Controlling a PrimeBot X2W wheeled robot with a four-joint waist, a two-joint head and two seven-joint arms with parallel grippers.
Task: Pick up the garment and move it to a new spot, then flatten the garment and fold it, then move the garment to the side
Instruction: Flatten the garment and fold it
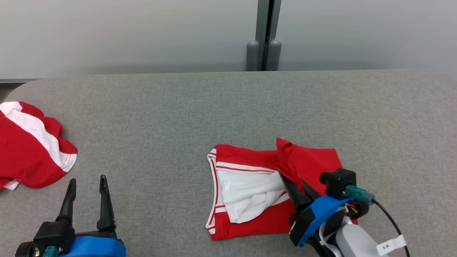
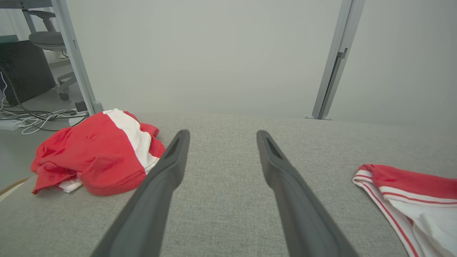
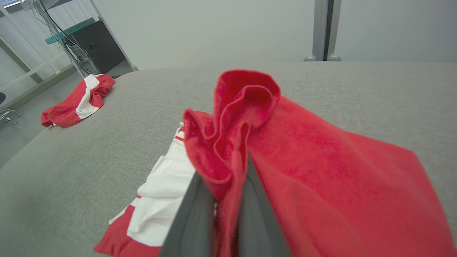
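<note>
A red and white garment (image 1: 257,194) lies partly folded on the grey table (image 1: 228,107), right of centre. My right gripper (image 1: 291,178) is shut on a bunched red fold of it (image 3: 232,142), lifting that part slightly above the rest. The garment's white-trimmed edge (image 2: 403,200) also reaches into the left wrist view at the right. My left gripper (image 1: 87,184) stands open over bare table near the front left, its fingers (image 2: 167,167) holding nothing.
A second red and white garment (image 1: 28,150) lies crumpled at the table's left edge, close to my left gripper. A grey post (image 1: 264,35) stands behind the table's far edge. Cables and a chair sit on the floor beyond the left side.
</note>
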